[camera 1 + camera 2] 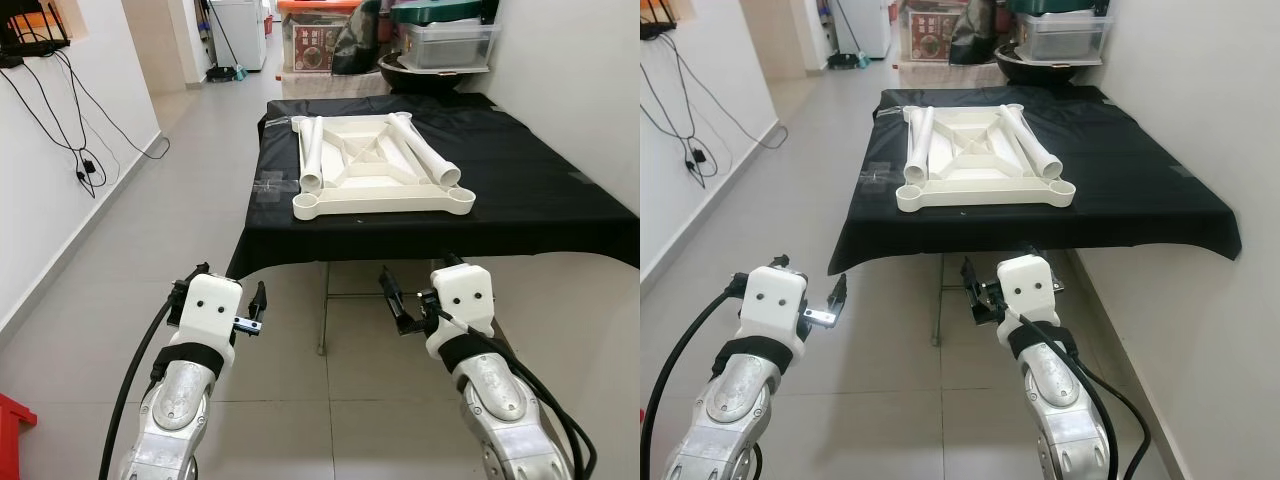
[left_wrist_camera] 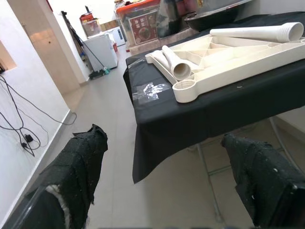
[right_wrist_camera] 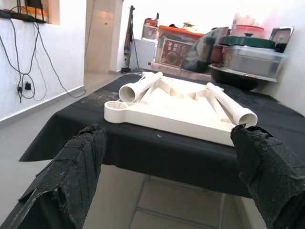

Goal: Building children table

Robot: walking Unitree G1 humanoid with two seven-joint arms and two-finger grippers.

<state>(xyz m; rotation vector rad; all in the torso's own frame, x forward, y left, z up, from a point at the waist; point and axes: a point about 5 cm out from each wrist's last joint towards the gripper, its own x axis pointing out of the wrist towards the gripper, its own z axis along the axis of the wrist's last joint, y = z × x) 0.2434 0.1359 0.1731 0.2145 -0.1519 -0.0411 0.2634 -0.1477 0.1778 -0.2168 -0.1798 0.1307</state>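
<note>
Ahead, white tabletop frame (image 1: pixel 383 170) lies upside down on black-draped worktop (image 1: pixel 540 190), two white leg tubes (image 1: pixel 312 152) resting across it. Left tool (image 1: pixel 232 298) and right tool (image 1: pixel 412 297) hover in front of worktop edge, fingers spread, empty.

two silver metal forearms, black straps at the wrists, white boxy wrist housings with two dark screw dots, black cables looping back, left gripper (image 1: pixel 258 303) and right gripper (image 1: pixel 392 300) with fabric-clad black fingers (image 2: pixel 76 176)
</note>
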